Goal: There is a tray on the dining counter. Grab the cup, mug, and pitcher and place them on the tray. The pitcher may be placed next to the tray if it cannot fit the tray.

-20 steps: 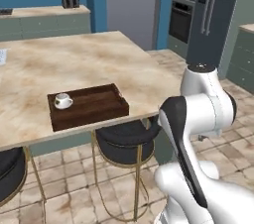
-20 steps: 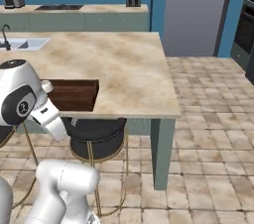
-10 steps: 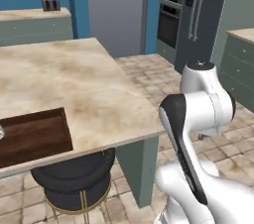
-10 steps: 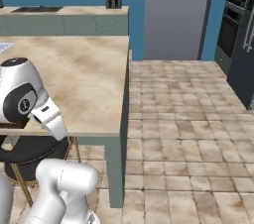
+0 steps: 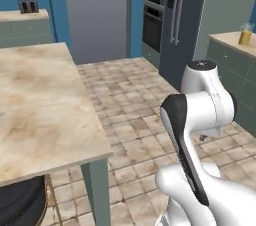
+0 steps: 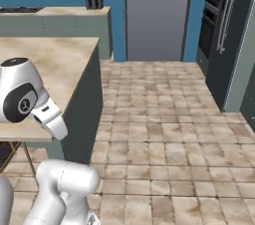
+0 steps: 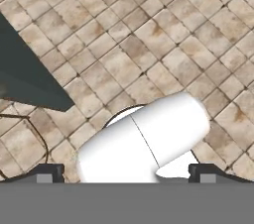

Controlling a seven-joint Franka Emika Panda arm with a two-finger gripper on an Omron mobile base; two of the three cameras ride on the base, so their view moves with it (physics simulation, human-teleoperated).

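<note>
claw: two dark fingertips of the gripper [image 7: 127, 172] spread wide over tan floor tiles [image 7: 163, 34], holding nothing | pitcher: tall clear glass pitcher with orange-yellow lower half [image 5: 245, 34] sits on the grey-green side counter [image 5: 231, 40], well apart from the broad beige marble dining counter [image 5: 35, 100] | black round stool [image 5: 20, 204] tucked under that dining counter's edge

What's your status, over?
Fingers open, holding nothing, pointed at floor tiles. Pitcher stands on far counter at right. Dining counter at left. Open floor between.
</note>
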